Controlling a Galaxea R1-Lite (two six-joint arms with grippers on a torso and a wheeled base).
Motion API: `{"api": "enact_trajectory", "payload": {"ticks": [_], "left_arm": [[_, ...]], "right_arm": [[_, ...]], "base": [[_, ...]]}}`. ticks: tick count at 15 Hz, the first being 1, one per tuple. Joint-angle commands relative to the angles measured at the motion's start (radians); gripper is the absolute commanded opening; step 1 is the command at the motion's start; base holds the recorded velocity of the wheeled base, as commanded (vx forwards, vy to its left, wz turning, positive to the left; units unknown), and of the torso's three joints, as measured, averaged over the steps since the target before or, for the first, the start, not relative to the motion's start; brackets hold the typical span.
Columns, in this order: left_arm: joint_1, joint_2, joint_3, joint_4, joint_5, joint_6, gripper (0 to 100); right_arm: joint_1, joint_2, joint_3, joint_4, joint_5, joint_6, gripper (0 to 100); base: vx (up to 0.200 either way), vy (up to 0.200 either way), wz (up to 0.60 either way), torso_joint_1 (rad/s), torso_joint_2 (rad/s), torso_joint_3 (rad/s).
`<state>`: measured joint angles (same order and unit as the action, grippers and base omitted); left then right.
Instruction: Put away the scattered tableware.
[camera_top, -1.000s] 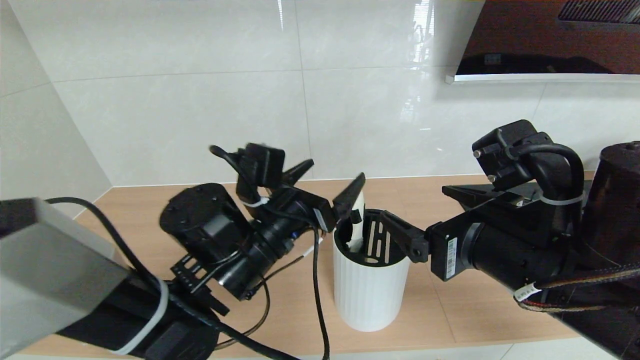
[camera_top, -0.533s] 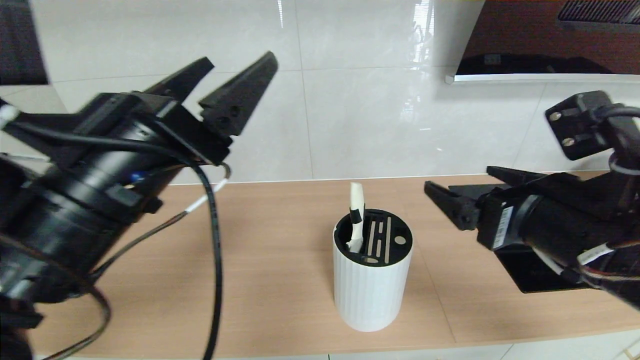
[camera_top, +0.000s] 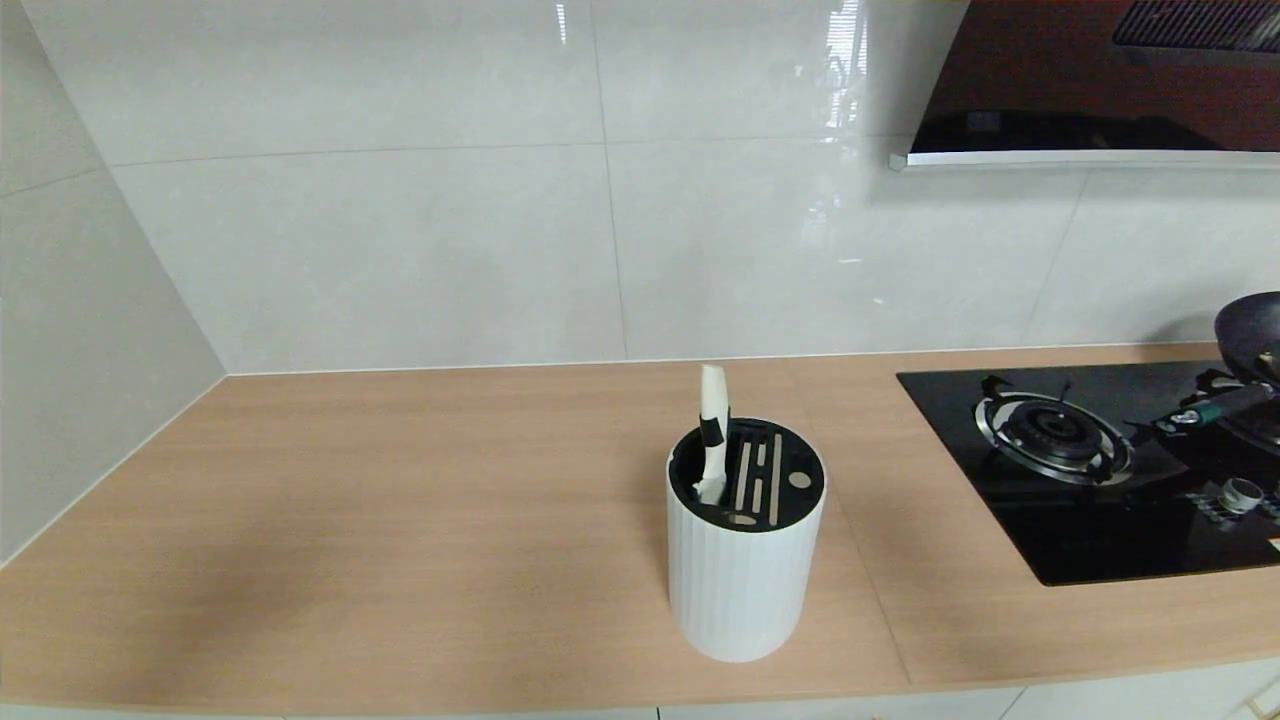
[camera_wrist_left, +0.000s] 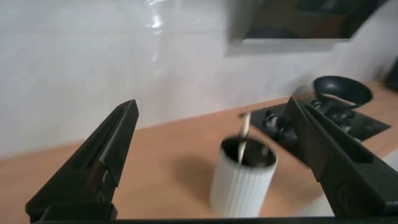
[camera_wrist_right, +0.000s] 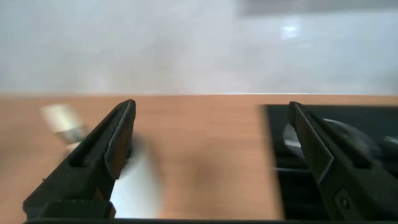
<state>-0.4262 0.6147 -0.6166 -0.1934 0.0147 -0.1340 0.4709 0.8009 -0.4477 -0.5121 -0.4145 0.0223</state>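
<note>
Wooden counter (camera_top: 400, 520) backed by a pale tiled wall (camera_top: 400, 230) is where we stand, and we start at the jaws. Our left gripper (camera_wrist_left: 211, 104) is spread wide and empty, held up above the counter. Between its dark fingers (camera_wrist_left: 93, 168) we see the white ribbed holder (camera_wrist_left: 239, 180) farther off, with one utensil (camera_wrist_left: 244, 127) poking up out of it. Our right gripper (camera_wrist_right: 210, 104) is spread just as wide and is also empty. Past it we see bare counter and the edge of the black hob (camera_wrist_right: 336, 149). A pale smear on the other side is too blurred for us to name.

Moving outward in the head view, we find the holder upright on the counter, near its front edge and to the left of the hob, a strip of bare wood between them. Its top is a black insert (camera_top: 775, 480) cut with slots. The utensil stands in the opening at the insert's left side, leaning a little, its white handle with a black band rising above the rim. On the hob we see a ringed burner (camera_top: 1053, 440), and a dark pan (camera_top: 1250, 325) at the far right. A dark hood (camera_top: 1100, 80) hangs on the wall above
</note>
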Motion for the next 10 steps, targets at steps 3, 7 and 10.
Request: {"api": "enact_trajectory", "payload": {"ticks": [3,7,10], "left_arm": [[0.185,-0.389,0.097,0.209,-0.002,-0.062,100],[0.268,-0.517,0.132,0.266,0.022,-0.064,100],[0.391,-0.538,0.163,0.270,0.036,-0.065,100]], "right_arm": [[-0.176,-0.459,0.053,0.291,0.016,-0.021,100],[-0.278,-0.666,0.040,0.492,-0.009,-0.061,100],[-0.368,-0.701,0.080,0.504,-0.007,-0.051,100]], "base": [[0.000,0.000,0.00,0.000,0.00,0.000],[0.000,0.000,0.00,0.000,0.00,0.000],[0.000,0.000,0.00,0.000,0.00,0.000]]}}
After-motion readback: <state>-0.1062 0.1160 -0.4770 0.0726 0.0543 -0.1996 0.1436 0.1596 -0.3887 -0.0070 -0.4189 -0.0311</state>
